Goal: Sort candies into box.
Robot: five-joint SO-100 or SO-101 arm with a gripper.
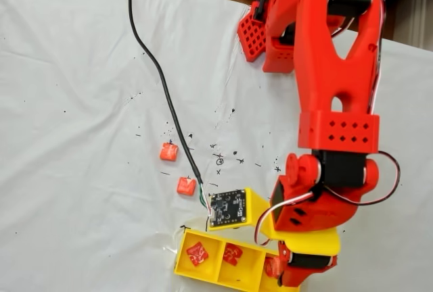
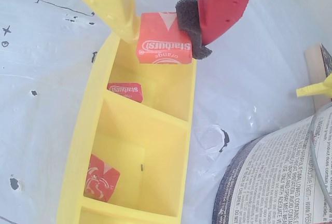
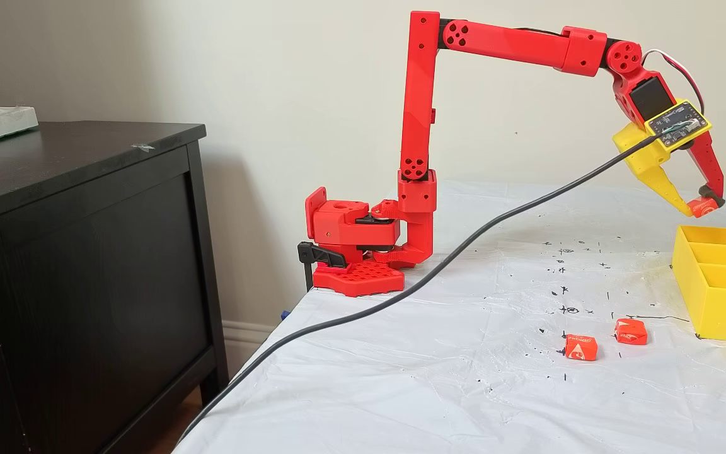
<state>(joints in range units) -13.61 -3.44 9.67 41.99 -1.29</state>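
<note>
A: What lies on the left of the bench [image 3: 464,391] in the side-on fixed view?

B: Two loose candies, one orange candy [image 3: 581,347] and, just right of it, a second candy [image 3: 631,331], both short of the yellow box [image 3: 719,302].

A: And the end effector [image 3: 702,207]?

B: Above the box's far end, clamped on an orange-wrapped candy [image 2: 162,38] between the yellow finger and the red padded one.

A: Inside the box?

B: In the wrist view, one red candy [image 2: 126,91] sits in the compartment under the held piece, and a marked candy [image 2: 101,178] in the next.

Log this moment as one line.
gripper: shut on orange candy | position: above yellow box end compartment | loose candies on table: two
</note>
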